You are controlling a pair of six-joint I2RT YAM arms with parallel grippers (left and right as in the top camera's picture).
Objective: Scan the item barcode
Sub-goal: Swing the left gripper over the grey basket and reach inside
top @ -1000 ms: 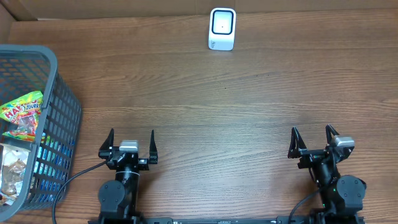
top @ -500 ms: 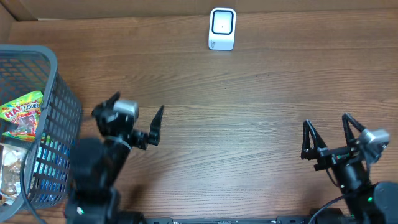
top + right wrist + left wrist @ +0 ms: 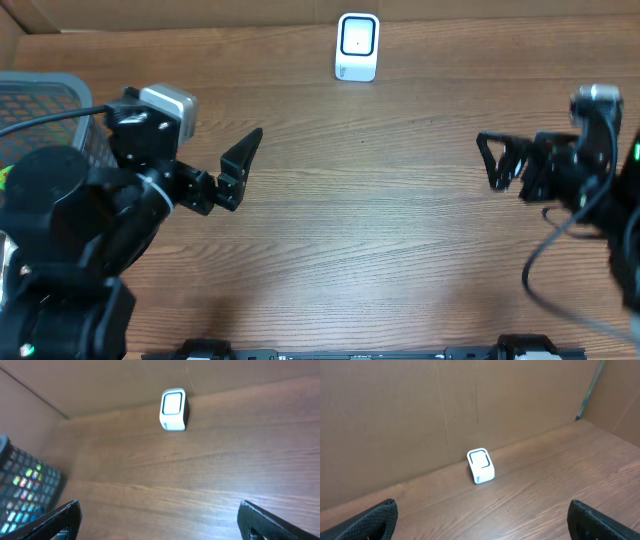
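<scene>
- We see the white barcode scanner [image 3: 357, 45] standing at the far edge of the counter [image 3: 400, 250], about midway along that edge. It is just in front of the brown cardboard wall [image 3: 420, 410].
- Its dark-framed window faces up in the overhead view, and nothing touches it.
- The left gripper [image 3: 481, 506] is spread wide with nothing between its fingers. From its wrist camera the two black fingertips sit at the lower corners, with bare wood and the scanner between them.
- The right gripper [image 3: 159, 505] is also spread wide and empty. It hangs over the right side of the counter, well apart from the scanner.
- A grey mesh basket [image 3: 40, 85] stands at the left edge of the counter. From overhead the left arm [image 3: 70, 220] covers most of it, leaving the far rim and some mesh in view.
- In the right wrist view we make out colourful packets [image 3: 20, 487] through the basket's mesh. They are too blurred for us to name or to find a barcode on them.
- Both grippers are above the counter and touch neither the basket nor its contents.
</scene>
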